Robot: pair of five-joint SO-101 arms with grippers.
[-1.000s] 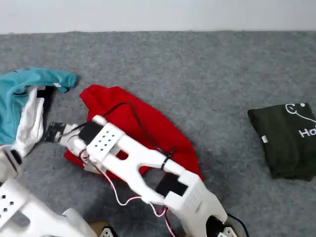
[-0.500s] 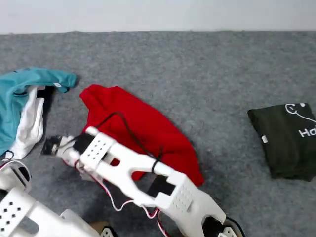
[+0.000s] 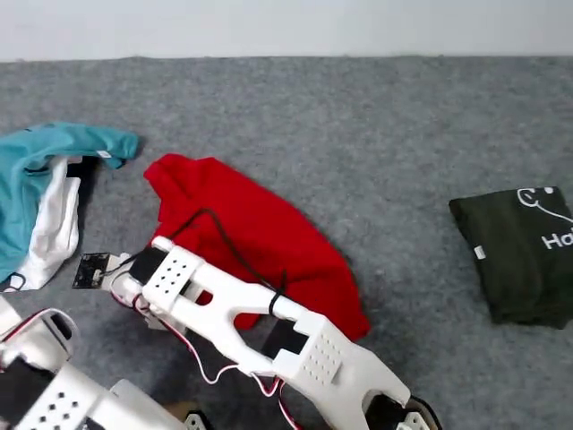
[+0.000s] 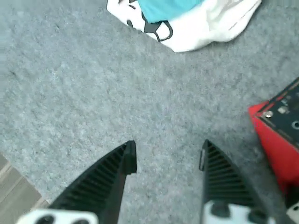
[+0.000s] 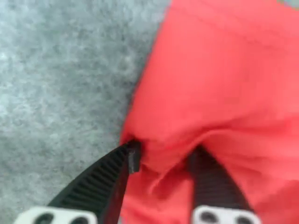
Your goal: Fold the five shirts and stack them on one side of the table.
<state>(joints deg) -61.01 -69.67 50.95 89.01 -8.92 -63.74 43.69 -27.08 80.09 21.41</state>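
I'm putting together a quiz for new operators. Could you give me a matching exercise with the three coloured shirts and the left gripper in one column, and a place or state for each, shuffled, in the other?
Column one
1. red shirt
2. dark green shirt
3. teal shirt
4. left gripper

Column two
A. open above bare grey table
B. folded, at the high view's right side
C. crumpled, with the right gripper at one fold
D. lying over a white shirt

Pairs: 1-C, 2-B, 3-D, 4-A
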